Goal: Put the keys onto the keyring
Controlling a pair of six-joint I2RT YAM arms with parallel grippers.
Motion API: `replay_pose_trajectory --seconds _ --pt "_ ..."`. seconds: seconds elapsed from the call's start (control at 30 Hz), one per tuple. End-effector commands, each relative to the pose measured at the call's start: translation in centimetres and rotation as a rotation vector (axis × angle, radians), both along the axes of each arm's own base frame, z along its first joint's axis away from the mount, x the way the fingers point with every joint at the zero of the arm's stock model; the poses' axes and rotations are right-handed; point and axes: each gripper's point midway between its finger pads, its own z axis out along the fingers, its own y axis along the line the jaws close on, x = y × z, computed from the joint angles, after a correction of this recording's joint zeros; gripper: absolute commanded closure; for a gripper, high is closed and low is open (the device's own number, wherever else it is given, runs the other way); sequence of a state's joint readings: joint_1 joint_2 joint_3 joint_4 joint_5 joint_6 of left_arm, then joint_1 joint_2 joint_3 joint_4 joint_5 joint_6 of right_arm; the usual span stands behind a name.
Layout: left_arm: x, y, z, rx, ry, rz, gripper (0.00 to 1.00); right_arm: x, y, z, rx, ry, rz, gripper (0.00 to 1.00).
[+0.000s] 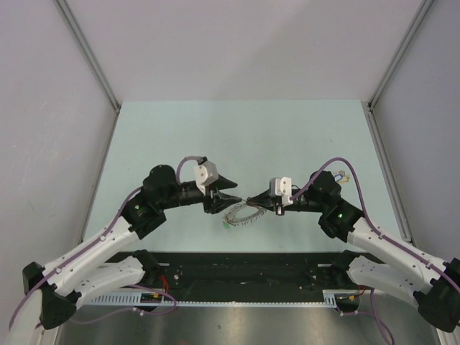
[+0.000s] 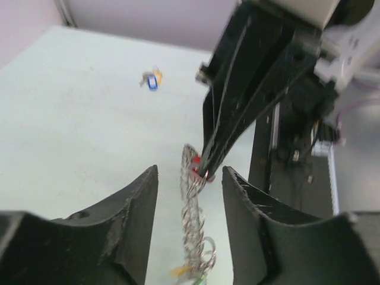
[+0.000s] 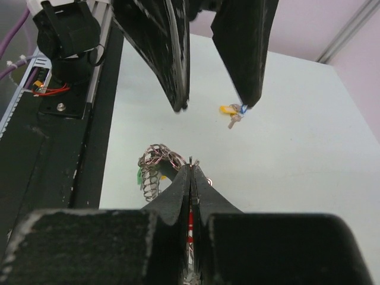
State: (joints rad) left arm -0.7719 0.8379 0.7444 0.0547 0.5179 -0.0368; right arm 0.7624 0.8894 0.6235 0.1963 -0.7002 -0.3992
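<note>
Keyring [image 1: 241, 214] lies mid-frame in the top view, between the arms. One end is pinched in the clenched jaws of the right gripper [image 3: 191, 168], with a red key [image 2: 195, 160] right at that pinch. A green key [image 3: 141, 176] looks threaded at the other end. The left gripper [image 2: 190, 172] is released, its jaws either side of the coil without touching it. The blue and yellow keys [image 2: 151, 79] lie loose on the worktop [image 2: 71, 119], upper left of the left wrist view, so I judge the task about half done.

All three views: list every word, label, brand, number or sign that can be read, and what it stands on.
No text can be read in any view.
White box-shaped camera housing on the left wrist: blank.
Blue and yellow plastic-headed keys and silvery coiled metal keyring: too small and blurred to tell.
</note>
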Motion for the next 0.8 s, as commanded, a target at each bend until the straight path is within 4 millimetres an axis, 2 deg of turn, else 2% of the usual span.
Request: replay_pose_trajectory --seconds 0.0,0.07,0.17,0.43,0.63,0.77 --pt "-1.2 0.1 -3.1 0.196 -0.128 -0.161 0.51 -0.9 0.1 3.0 0.033 -0.09 0.056 1.0" --pt "-1.1 0.2 -3.6 0.231 -0.149 -0.178 0.59 -1.1 0.1 3.0 0.025 -0.092 0.071 1.0" --pt "-1.2 -0.1 -4.4 0.268 -0.189 -0.232 0.6 -1.4 0.1 2.9 0.017 -0.091 0.085 1.0" --pt "-2.2 -1.4 -5.6 0.292 -0.102 -0.373 0.69 -1.6 0.1 2.6 0.004 -0.08 0.103 1.0" --pt "-2.8 -2.0 -5.6 0.262 -0.054 -0.414 0.76 -1.7 0.2 2.5 0.002 -0.077 0.109 1.0" --pt "-2.8 -2.2 -6.0 0.267 -0.024 -0.413 0.87 -1.7 0.2 2.5 0.001 -0.075 0.109 1.0"
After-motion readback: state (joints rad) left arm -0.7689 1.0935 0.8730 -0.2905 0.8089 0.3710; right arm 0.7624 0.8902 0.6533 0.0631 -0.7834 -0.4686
